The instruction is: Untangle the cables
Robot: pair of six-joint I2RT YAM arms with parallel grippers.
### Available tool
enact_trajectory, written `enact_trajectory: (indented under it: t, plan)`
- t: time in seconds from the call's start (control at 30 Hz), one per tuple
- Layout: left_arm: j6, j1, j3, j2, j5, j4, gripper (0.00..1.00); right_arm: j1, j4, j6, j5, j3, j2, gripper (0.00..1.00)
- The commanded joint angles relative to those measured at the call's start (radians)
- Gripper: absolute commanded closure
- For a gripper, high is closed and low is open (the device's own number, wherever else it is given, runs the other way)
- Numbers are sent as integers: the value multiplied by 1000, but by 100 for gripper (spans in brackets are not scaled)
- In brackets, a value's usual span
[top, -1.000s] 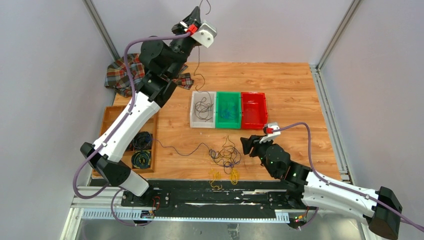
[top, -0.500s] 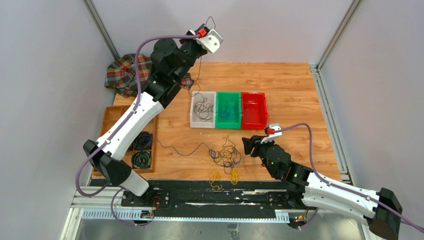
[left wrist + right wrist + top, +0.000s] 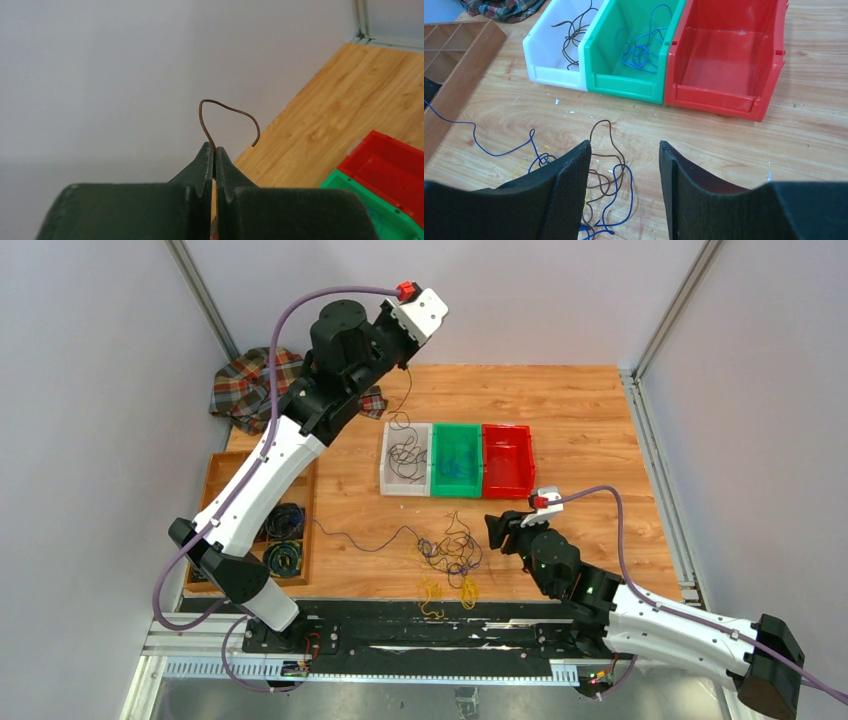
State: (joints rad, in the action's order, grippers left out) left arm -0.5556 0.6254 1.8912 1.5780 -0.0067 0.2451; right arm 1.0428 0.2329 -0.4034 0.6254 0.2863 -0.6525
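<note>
Left wrist cam shows the left gripper [image 3: 214, 152] pinched tight on a brown wire [image 3: 235, 109]. Only the overhead shows that wire dangling toward the white bin [image 3: 405, 490] mid-table. The right gripper [image 3: 624, 165] is spread above the tangle [image 3: 452, 555] by the near edge. The left arm [image 3: 270, 465] has shifted a bit right since a second ago.
</note>
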Motion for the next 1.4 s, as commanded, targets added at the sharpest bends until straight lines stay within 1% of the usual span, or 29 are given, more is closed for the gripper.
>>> enact_trajectory:
  t: [0.0,0.17,0.3,0.53,0.77,1.0,1.13,1.2,1.37]
  plan:
    - [84,41,38,4,48,148,100,5,-2,5,36,7,4,47]
    - [110,54,-19,-12,38,194,100,3,0,3,36,4,-3,47]
    - [85,54,-80,-17,46,254,99,0,-2,4,42,-2,-2,47]
    - [82,36,-192,-16,26,255,99,-7,0,4,47,-2,-10,47]
    - [107,-24,-260,36,39,181,99,-18,2,6,48,5,-39,47]
    - [258,-76,-208,172,97,154,99,-46,2,5,50,8,-53,46]
    - [403,-68,-120,237,222,166,99,-74,4,-12,29,3,-59,46]
    - [450,-50,-96,251,250,168,99,-85,5,-16,18,4,-66,46]
    - [564,-36,-170,240,293,80,99,-98,-1,-27,4,-1,-62,46]
